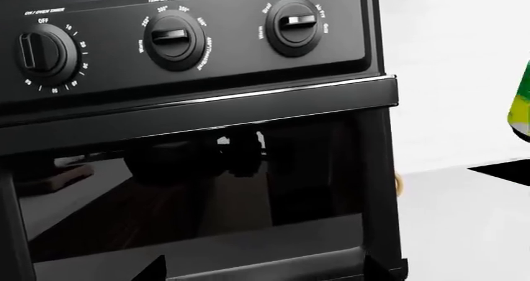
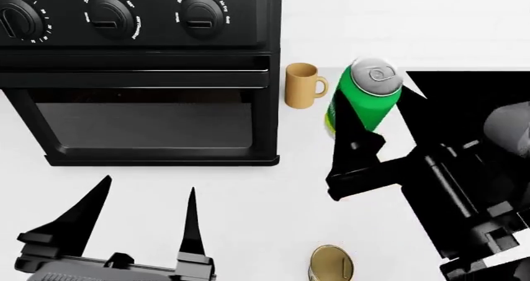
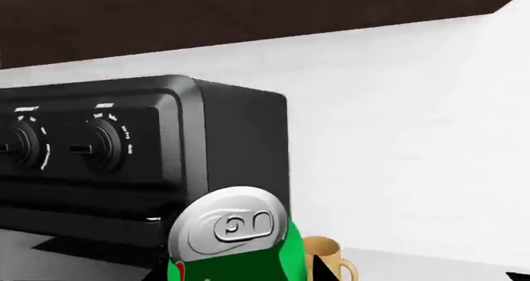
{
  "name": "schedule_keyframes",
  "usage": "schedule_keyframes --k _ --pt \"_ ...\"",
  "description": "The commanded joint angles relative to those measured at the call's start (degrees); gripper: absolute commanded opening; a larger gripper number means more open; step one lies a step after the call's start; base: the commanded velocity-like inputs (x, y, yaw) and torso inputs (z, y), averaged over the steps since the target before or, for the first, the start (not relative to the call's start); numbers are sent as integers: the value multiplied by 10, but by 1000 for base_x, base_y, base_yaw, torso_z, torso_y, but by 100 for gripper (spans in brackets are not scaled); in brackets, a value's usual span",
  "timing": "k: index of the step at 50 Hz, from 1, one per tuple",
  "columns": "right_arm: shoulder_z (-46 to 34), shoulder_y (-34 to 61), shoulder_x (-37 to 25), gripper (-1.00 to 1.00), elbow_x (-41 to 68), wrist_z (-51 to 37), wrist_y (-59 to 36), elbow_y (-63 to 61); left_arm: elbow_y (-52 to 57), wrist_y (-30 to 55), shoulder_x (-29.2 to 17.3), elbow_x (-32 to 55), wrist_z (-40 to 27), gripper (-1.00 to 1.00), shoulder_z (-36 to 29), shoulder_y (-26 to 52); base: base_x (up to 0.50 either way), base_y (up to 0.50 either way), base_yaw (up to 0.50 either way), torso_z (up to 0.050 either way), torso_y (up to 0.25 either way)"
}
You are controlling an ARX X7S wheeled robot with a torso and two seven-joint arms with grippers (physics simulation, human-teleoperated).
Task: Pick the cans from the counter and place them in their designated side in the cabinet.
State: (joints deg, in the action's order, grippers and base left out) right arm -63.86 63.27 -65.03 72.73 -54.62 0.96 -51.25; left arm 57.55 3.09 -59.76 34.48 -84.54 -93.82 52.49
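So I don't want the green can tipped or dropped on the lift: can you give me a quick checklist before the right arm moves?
1. Right claw at the green can: ok, its fingers sit against the can's upper to middle body.
2. Claw shut firmly on the can: cannot tell, the far finger is hidden.
3. Can upright: cannot tell; it looks tilted in both the head and right wrist views.
4. Tan mug apart from the can: ok, but the gap is narrow.
5. Left claw out of the way: ok, open over bare counter before the toaster oven.
6. Short tin untouched: ok, on the counter.
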Motion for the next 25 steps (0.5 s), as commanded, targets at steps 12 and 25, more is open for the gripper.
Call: schedule_keyframes --k 12,25 --pt "192 496 17 -100 143 -132 -236 -11 -25 -6 17 7 21 100 2 -8 0 0 0 0 0" --pt "169 525 69 -100 15 -28 -280 177 -18 17 28 20 21 100 6 -1 0 0 0 0 0"
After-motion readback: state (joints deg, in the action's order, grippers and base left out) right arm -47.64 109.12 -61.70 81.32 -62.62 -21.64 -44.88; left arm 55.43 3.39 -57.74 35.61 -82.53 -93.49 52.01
